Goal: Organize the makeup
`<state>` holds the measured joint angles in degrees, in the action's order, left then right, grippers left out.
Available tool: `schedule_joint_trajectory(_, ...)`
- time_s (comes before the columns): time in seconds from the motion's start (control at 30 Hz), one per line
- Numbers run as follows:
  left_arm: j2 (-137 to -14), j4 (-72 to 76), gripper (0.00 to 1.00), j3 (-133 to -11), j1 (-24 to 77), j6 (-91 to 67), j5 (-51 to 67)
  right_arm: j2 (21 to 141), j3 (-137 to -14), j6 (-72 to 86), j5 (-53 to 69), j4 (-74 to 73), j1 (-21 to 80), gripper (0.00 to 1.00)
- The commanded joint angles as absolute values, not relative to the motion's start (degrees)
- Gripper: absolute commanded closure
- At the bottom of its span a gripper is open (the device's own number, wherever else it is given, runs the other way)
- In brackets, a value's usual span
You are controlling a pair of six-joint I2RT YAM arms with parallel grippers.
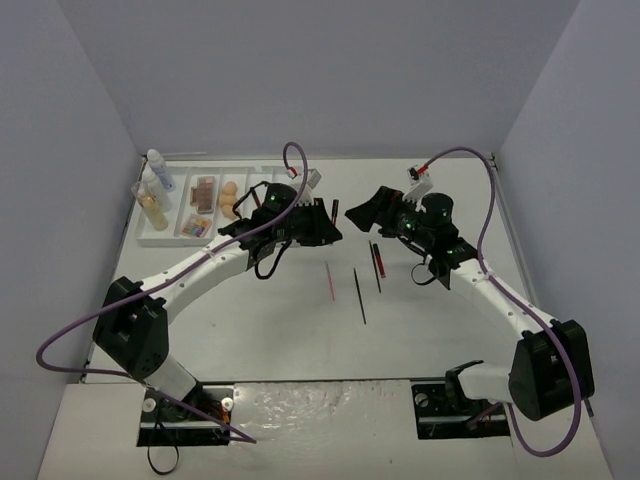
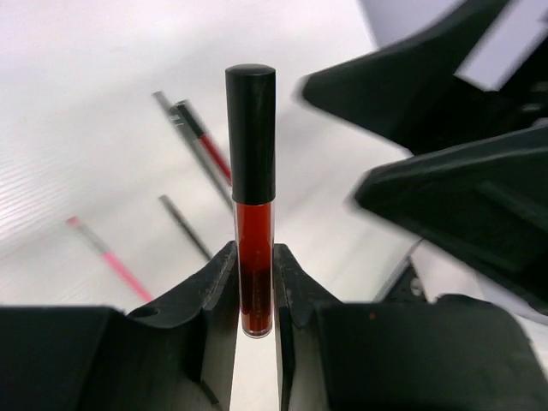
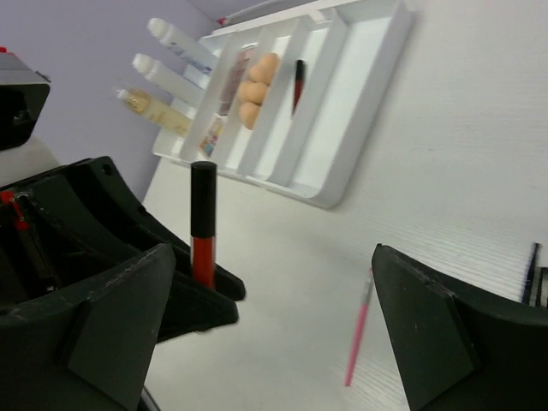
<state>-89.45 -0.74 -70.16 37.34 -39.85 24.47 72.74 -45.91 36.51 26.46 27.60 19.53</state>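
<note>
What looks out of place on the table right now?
Thin makeup items lie loose on the table, outside the white tray, including a pink pencil, a black pencil and a red-and-black lip gloss tube. Nothing looks spilled or broken.

3 sponges in tray, pencils right of tray

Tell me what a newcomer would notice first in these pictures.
A clear tube of red lip gloss with a black cap juts from between the left fingers, pinched above the white table. The right fingers gape open right beside it. At the table's far left corner, a white ridged tray holds peach egg-shaped sponges.
</note>
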Motion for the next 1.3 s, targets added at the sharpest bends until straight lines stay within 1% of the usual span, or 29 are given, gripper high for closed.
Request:
schedule_joint_trajectory(0.0, -89.74, -11.86, 1.00, -75.84, 32.07, -34.82, 15.12, 69.50, -52.21, 26.60, 17.48, 15.03, 15.92, 0.00)
schedule_joint_trajectory(0.13, -93.66, -18.35, 1.00, -79.43, 26.86, -29.93, 10.05, 69.08, -55.21, 22.39, 11.83, 5.06, 14.15, 0.00)
schedule_joint_trajectory(0.27, -99.35, -23.16, 1.00, -85.63, 24.43, -26.90, 4.96, 68.65, -55.55, 21.01, 8.44, 1.08, 14.24, 0.00)
schedule_joint_trajectory(0.37, -105.68, -26.13, 1.00, -92.52, 21.71, -24.58, 2.04, 68.59, -55.11, 19.87, 4.99, -2.40, 14.24, 0.00)
schedule_joint_trajectory(0.67, -121.89, -32.40, 1.00, -111.22, 15.61, -20.76, -2.55, 68.95, -53.34, 18.95, 5.11, -3.54, 14.33, 0.00)
schedule_joint_trajectory(0.8, -125.03, -33.21, 0.99, -113.96, 13.91, -20.83, -2.72, 70.18, -53.26, 18.47, 5.11, -3.95, 14.41, 0.00)
schedule_joint_trajectory(0.9, -126.47, -34.53, 0.91, -115.49, 13.55, -20.49, -3.16, 71.76, -53.41, 18.04, 5.72, -4.27, 14.41, 0.02)
schedule_joint_trajectory(0.97, -126.82, -35.39, 0.77, -115.49, 13.54, -20.48, -3.08, 72.91, -54.11, 17.68, 6.05, -4.64, 14.84, 0.04)
schedule_joint_trajectory(1.0, -126.83, -35.42, 0.76, -115.49, 13.54, -20.56, -3.16, 73.44, -54.14, 17.50, 6.06, -4.82, 15.02, 0.06)
schedule_joint_trajectory(1.03, -126.36, -34.95, 0.68, -114.55, 13.54, -20.80, -3.16, 74.26, -54.53, 17.26, 5.99, -5.23, 15.19, 0.09)
schedule_joint_trajectory(1.17, -123.37, -33.65, 0.50, -111.69, 13.54, -21.00, -3.16, 76.48, -55.29, 16.78, 6.05, -5.81, 16.18, 0.16)
schedule_joint_trajectory(1.27, -120.32, -32.90, 0.42, -109.88, 13.54, -20.83, -2.98, 77.94, -55.68, 16.34, 5.45, -6.38, 17.11, 0.20)
